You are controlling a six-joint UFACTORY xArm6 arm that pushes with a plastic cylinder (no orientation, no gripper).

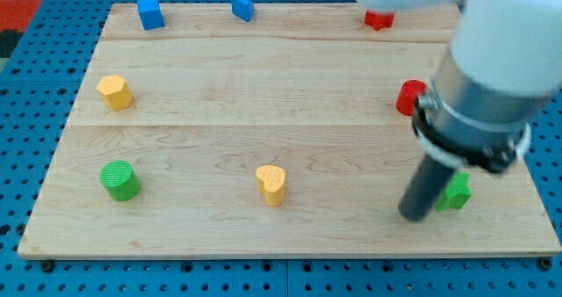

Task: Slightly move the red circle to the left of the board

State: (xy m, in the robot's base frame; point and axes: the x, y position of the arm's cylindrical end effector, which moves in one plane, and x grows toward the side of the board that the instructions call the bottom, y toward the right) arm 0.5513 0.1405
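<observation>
The red circle (pixel 408 97) sits near the board's right edge, partly hidden by the arm. My tip (pixel 413 214) rests on the board below it, toward the view's bottom right, apart from the red circle. A green block (pixel 456 193) lies just to the right of my tip, partly hidden behind the rod.
Wooden board (pixel 263 68) holds a blue cube (pixel 150 13) and a blue triangle (pixel 243 4) at the top, a red block (pixel 378 19) at top right, a yellow block (pixel 114 91) at left, a green cylinder (pixel 118 180) at bottom left, a yellow heart (pixel 271 184) at bottom centre.
</observation>
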